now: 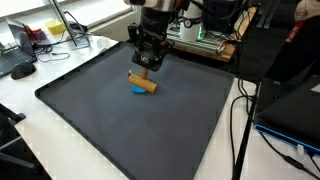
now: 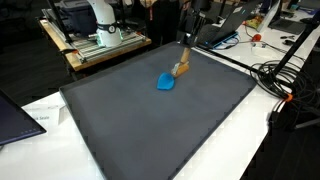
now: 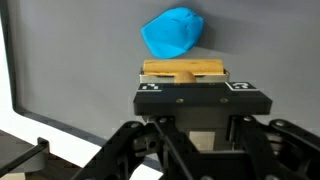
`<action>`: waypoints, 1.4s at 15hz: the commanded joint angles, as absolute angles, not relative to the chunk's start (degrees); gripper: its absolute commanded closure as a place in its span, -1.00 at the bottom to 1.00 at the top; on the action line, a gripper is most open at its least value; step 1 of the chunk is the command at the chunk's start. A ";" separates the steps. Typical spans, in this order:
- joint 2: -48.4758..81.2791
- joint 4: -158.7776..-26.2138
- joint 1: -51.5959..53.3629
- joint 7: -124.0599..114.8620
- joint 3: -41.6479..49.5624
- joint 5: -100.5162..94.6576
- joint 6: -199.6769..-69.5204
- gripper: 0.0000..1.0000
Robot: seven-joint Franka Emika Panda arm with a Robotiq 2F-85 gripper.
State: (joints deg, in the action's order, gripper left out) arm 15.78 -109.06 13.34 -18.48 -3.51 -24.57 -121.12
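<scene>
A tan wooden roller is held in my gripper above the dark grey mat [image 1: 120, 130], near a small blue object [image 1: 137, 89]. My gripper [image 1: 148, 66] hangs straight over the roller, with its fingertips at the roller's handle. In an exterior view the roller [image 2: 181, 70] sits right under the gripper [image 2: 187, 52], beside the blue object [image 2: 166, 82]. In the wrist view the roller [image 3: 183, 68] lies crosswise just past the gripper body, and the blue object [image 3: 174, 32] is beyond it. The fingertips grip the roller.
The mat covers most of a white table [image 1: 30, 110]. Cables [image 1: 240, 120] hang along one side. Electronics and a shelf [image 2: 100, 40] stand behind the mat. A laptop [image 2: 15, 115] lies at the mat's corner.
</scene>
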 commanded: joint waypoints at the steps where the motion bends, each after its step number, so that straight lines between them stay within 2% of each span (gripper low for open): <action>1: 19.11 -103.68 15.90 -19.47 -3.98 -28.78 -115.75 0.56; 13: 27.86 -97.46 21.68 -22.26 -3.88 -37.13 -109.67 0.56; 21: 27.85 -95.71 20.04 -20.20 -4.52 -32.12 -109.95 0.56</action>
State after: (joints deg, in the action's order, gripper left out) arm 28.55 -97.69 21.23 -21.64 -3.98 -34.81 -111.67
